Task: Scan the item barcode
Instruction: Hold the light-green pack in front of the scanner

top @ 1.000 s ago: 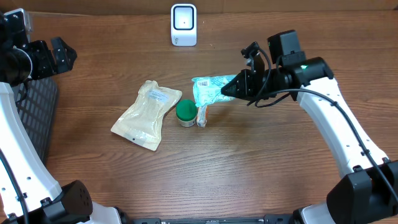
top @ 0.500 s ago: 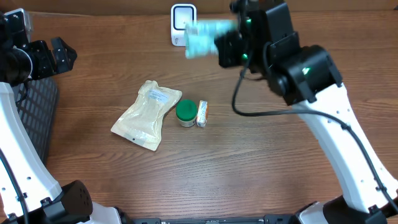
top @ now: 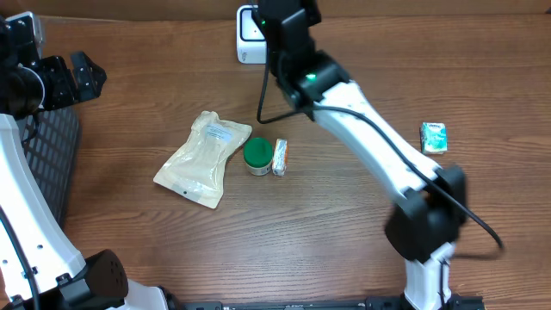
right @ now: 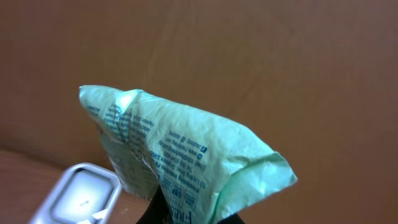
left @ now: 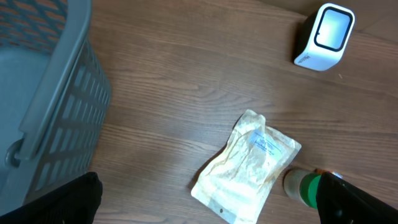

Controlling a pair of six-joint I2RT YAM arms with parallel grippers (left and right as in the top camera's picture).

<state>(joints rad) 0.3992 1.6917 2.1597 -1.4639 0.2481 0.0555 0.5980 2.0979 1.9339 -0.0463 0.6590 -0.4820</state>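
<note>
A crumpled pale-green packet (right: 180,155) with blue print fills the right wrist view, and my right gripper (right: 186,214) is shut on its lower end. The white scanner (right: 78,196) sits just below and left of the packet. From overhead, the right arm (top: 344,95) reaches across to the scanner (top: 248,39) at the table's back edge and hides the packet. My left gripper (top: 82,73) hangs open at the far left, holding nothing. Its dark fingers (left: 68,199) frame the bottom of the left wrist view.
A beige pouch (top: 204,159), a green-lidded jar (top: 257,156) and a small wrapped bar (top: 280,158) lie mid-table. A small green pack (top: 434,137) rests at the right. A grey basket (left: 43,93) stands at the left edge.
The right arm lifted the green packet off the table and swung it left and back to the scanner. The small green pack at the right came into view. The left arm stayed still.
</note>
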